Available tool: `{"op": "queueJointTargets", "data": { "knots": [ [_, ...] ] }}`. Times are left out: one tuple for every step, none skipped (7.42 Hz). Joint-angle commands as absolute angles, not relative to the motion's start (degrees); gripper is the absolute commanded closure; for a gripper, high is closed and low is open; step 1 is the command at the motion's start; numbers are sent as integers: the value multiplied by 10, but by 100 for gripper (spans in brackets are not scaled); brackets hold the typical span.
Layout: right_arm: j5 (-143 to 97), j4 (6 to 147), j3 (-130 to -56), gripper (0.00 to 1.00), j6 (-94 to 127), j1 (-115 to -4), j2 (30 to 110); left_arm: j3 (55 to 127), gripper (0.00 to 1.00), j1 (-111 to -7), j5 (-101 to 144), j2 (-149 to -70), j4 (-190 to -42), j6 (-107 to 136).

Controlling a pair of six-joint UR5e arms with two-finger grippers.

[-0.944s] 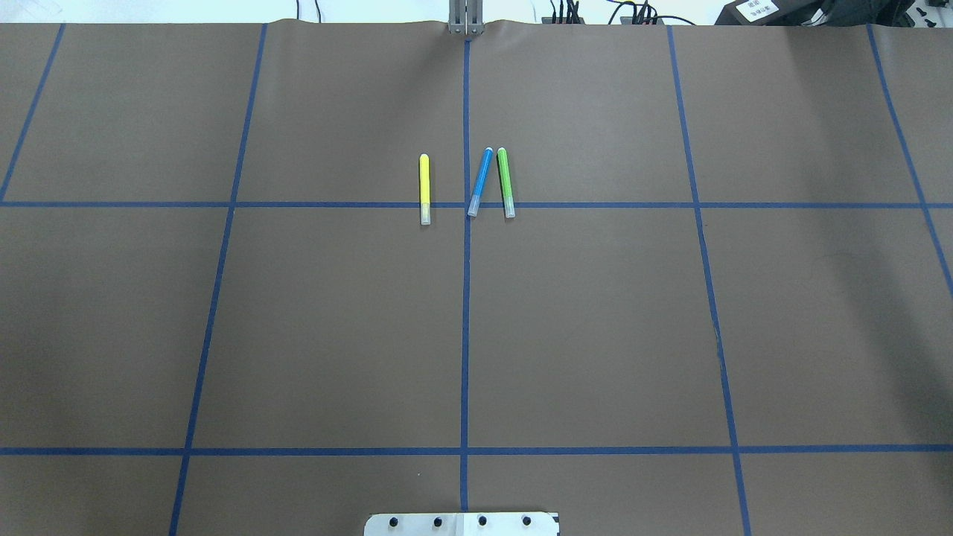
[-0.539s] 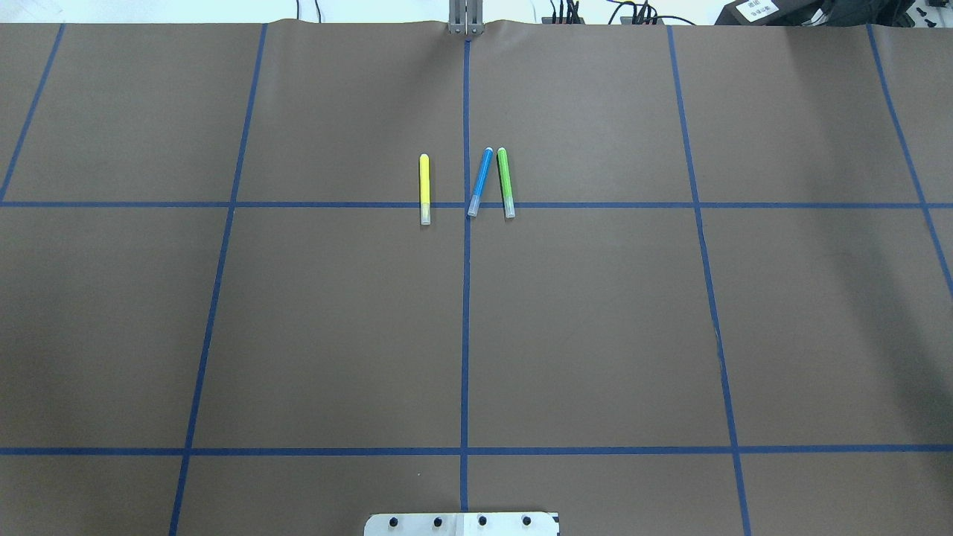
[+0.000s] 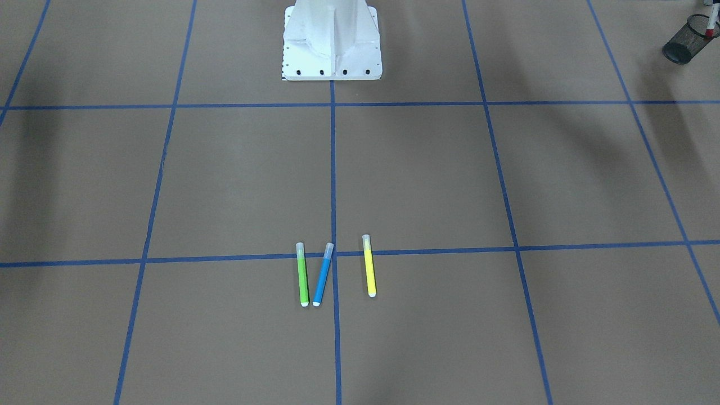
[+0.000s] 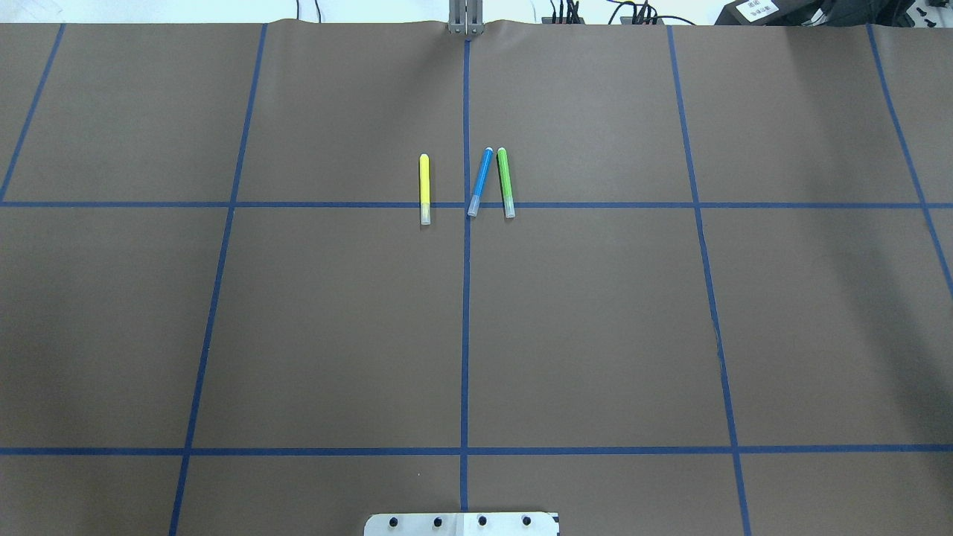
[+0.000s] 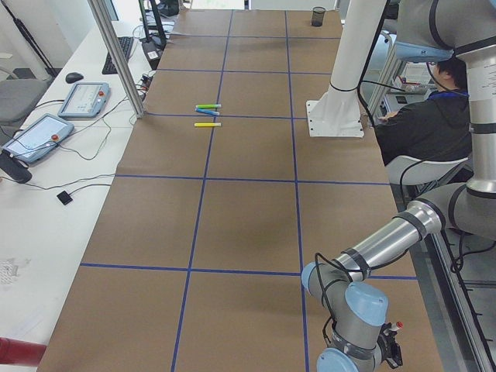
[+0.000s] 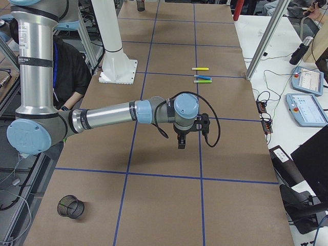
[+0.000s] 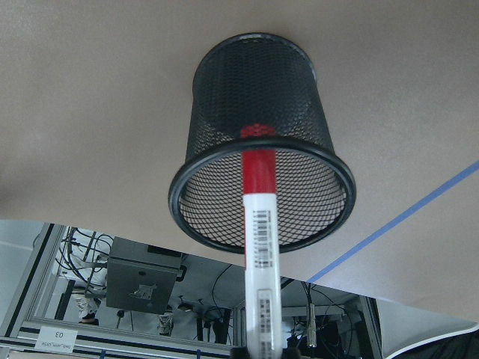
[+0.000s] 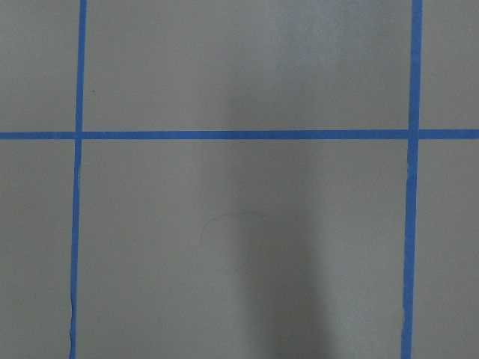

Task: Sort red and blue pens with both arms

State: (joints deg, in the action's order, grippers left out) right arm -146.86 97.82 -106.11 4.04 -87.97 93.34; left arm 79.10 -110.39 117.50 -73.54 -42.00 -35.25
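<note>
My left gripper (image 5: 391, 353) is shut on the red pen (image 7: 259, 224), a white barrel with a red cap. The red end points into the mouth of a black mesh cup (image 7: 224, 97). The same cup (image 3: 683, 42) and a bit of the pen (image 3: 710, 17) show at the front-facing view's top right corner. The blue pen (image 4: 480, 182) lies at the table's centre line, between a yellow marker (image 4: 424, 190) and a green marker (image 4: 505, 182). My right gripper (image 6: 180, 141) hangs fingers-down over bare table, well short of the pens (image 6: 203, 78); I cannot tell whether it is open or shut.
The white pedestal (image 3: 332, 39) stands at the robot's side of the table. A second mesh cup (image 6: 70, 206) sits near the table's right end. A seated person (image 5: 430, 116) is behind the pedestal. Tablets and cables (image 5: 81, 99) lie on the bench beside the table.
</note>
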Motion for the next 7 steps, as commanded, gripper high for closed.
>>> {"op": "queueJointTargets", "data": {
  "knots": [
    [-1469, 978, -1061, 0, 40, -879, 933, 791, 68, -1104, 1175, -737, -419, -352],
    [-1469, 978, -1061, 0, 40, -880, 933, 791, 1, -1104, 1175, -737, -420, -353],
    [-1469, 978, -1061, 0, 40, -879, 933, 792, 0, -1104, 1175, -737, -421, -355],
    [-1469, 978, -1062, 0, 40, -880, 933, 795, 0, -1104, 1175, -747, -422, -356],
    [-1470, 978, -1063, 0, 40, -880, 933, 797, 0, -1104, 1177, -775, -422, -357],
    [-1469, 979, -1065, 0, 40, -880, 933, 797, 0, -1104, 1177, -824, -419, -356],
    [-1469, 979, -1066, 0, 41, -880, 933, 797, 0, -1103, 1178, -866, -420, -355]
  ]
}}
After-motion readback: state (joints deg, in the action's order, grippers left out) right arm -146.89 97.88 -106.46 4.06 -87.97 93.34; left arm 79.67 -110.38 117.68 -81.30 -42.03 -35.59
